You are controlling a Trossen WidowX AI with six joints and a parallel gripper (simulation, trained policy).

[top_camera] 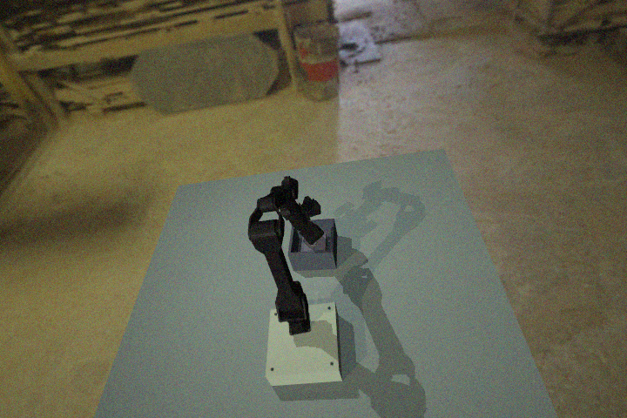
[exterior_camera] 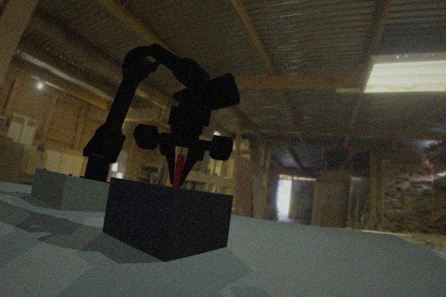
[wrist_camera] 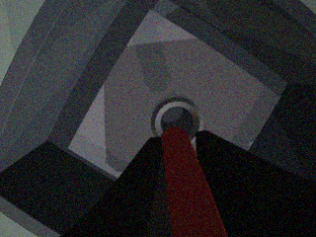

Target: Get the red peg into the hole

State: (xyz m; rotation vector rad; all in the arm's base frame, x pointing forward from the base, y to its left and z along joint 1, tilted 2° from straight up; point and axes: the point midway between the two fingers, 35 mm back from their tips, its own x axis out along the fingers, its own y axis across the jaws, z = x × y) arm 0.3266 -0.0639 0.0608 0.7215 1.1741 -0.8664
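My gripper (exterior_camera: 177,182) (wrist_camera: 179,144) is shut on the red peg (exterior_camera: 178,169) (wrist_camera: 190,190), which points down with a slight tilt. The open dark box (top_camera: 313,262) (exterior_camera: 167,224) stands on the table, and the gripper is over it. In the exterior view the peg's lower end passes behind the box's near rim, so its depth is hidden. In the wrist view the pale plate (wrist_camera: 128,89) lies at the box's bottom. Its round hole (wrist_camera: 177,117) shows just beyond the peg's tip, partly covered by it. In the top view the arm hides the peg.
The arm's pale base block (top_camera: 304,364) (exterior_camera: 83,194) stands on the table (top_camera: 200,295) (exterior_camera: 318,258), near the box. The box's walls (wrist_camera: 94,79) rise around the plate in the wrist view. The arm's shadow falls across the table beside the box.
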